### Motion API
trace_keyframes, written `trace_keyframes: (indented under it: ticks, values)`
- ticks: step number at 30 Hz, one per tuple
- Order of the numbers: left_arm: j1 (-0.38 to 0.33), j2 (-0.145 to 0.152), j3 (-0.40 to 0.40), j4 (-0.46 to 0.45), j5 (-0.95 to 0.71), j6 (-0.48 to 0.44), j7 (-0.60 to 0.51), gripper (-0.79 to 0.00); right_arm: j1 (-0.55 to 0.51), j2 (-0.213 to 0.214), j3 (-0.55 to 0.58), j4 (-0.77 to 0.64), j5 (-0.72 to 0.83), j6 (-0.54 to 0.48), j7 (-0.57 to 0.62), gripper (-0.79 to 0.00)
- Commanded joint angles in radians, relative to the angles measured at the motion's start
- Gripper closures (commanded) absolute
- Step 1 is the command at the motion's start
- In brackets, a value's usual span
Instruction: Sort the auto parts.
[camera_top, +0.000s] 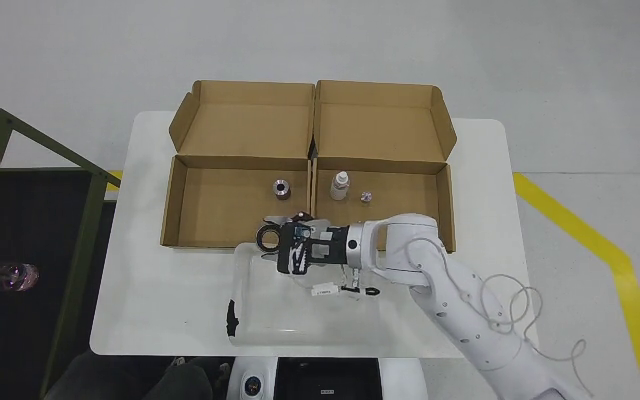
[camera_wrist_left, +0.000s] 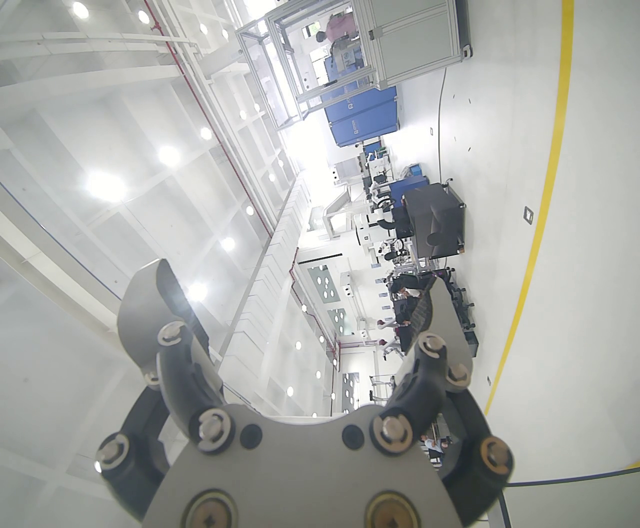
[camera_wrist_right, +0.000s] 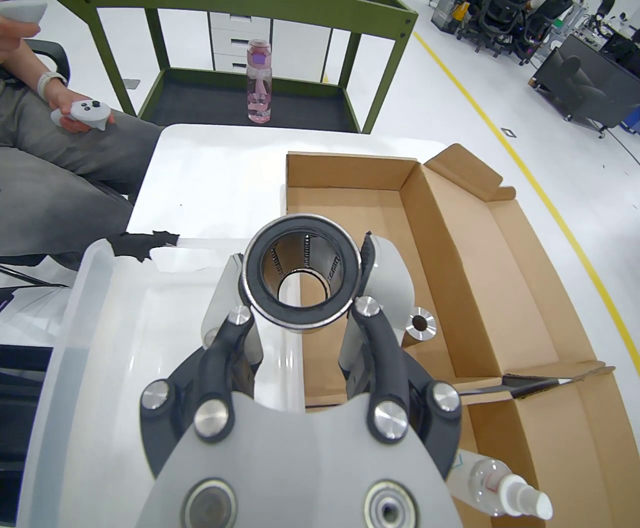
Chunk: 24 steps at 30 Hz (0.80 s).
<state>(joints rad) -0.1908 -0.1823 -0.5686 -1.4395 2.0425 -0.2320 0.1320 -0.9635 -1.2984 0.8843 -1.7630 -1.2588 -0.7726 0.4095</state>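
My right gripper (camera_wrist_right: 302, 275) is shut on a metal linear bearing (camera_wrist_right: 302, 309) with a black end ring, held upright. In the top view this bearing (camera_top: 268, 237) hangs over the near wall of the left cardboard box (camera_top: 215, 205), where it meets the clear plastic bin (camera_top: 300, 320). A small metal bushing (camera_top: 280, 187) stands in the left box, also seen just past the fingers as a bushing (camera_wrist_right: 421, 325). My left gripper (camera_wrist_left: 297, 290) points out across the hall, tilted slightly up, open, with nothing between its fingers.
The right cardboard box (camera_top: 400, 195) holds a white spray bottle (camera_top: 341, 184) and a small part (camera_top: 366, 196). The clear bin looks empty. Both box lids stand open at the back. A green cart with a pink bottle (camera_wrist_right: 260, 82) stands beyond the table.
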Motion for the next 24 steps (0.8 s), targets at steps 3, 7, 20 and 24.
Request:
trace_keyframes:
  ticks: [3, 7, 20, 24]
  values:
    - [0.0, 0.0, 0.0, 0.0, 0.0, 0.0, 0.0, -0.785, 0.046, -0.006, -0.004, 0.055, 0.002, 0.023, 0.004, 0.0]
    - [0.0, 0.0, 0.0, 0.0, 0.0, 0.0, 0.0, -0.785, 0.084, -0.014, -0.02, 0.115, -0.001, 0.041, 0.008, 0.0]
    - [0.0, 0.0, 0.0, 0.0, 0.0, 0.0, 0.0, -0.785, 0.209, -0.057, -0.103, 0.305, 0.046, 0.09, -0.008, 0.0]
    - [0.0, 0.0, 0.0, 0.0, 0.0, 0.0, 0.0, -0.785, 0.234, -0.071, -0.128, 0.347, 0.053, 0.104, -0.009, 0.0]
